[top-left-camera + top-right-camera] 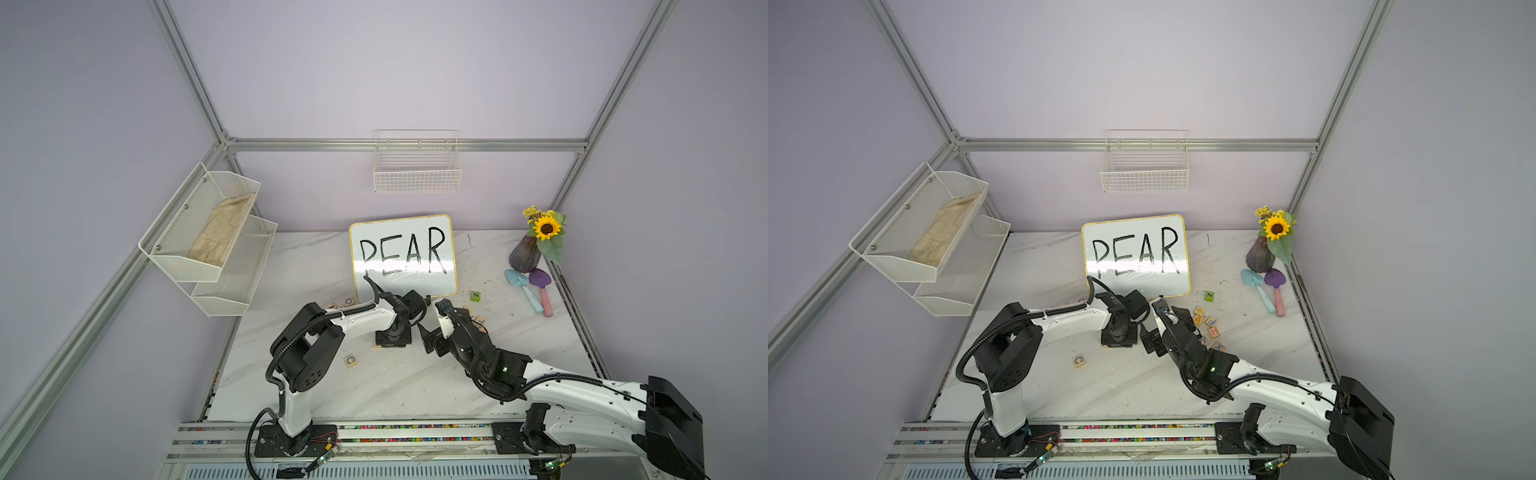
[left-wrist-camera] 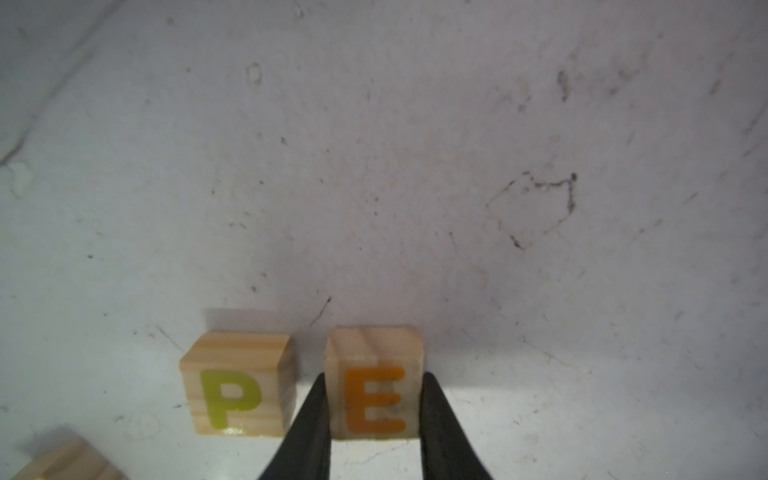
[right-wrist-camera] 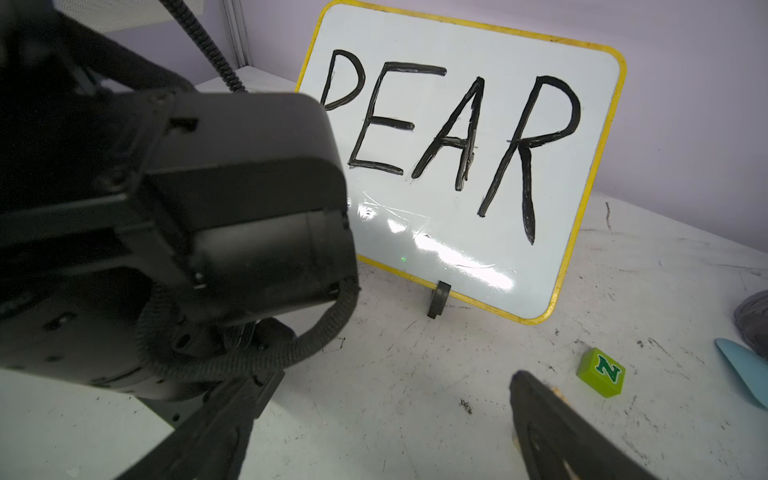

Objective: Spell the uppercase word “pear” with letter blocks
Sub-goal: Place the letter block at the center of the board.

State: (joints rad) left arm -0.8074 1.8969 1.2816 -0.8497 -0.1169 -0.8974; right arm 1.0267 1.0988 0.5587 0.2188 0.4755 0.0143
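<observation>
E block (image 2: 374, 399), orange-lettered, sits before the whiteboard (image 3: 457, 257), pinched by the left gripper (image 2: 374, 378), P block (image 2: 239, 395) just beside it. The right gripper (image 3: 395, 374) hangs near the whiteboard, jaws spread wide, holding nothing.

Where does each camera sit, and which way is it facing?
Top views: high above the bases, looking down and forward at table and whiteboard; left arm and right arm show.
Left wrist: on the left arm, looking down close; left gripper shut on E block beside P block.
Right wrist: low, facing the whiteboard; open right gripper and left arm show.
Shared: whiteboard and N block in right wrist and both top views.
</observation>
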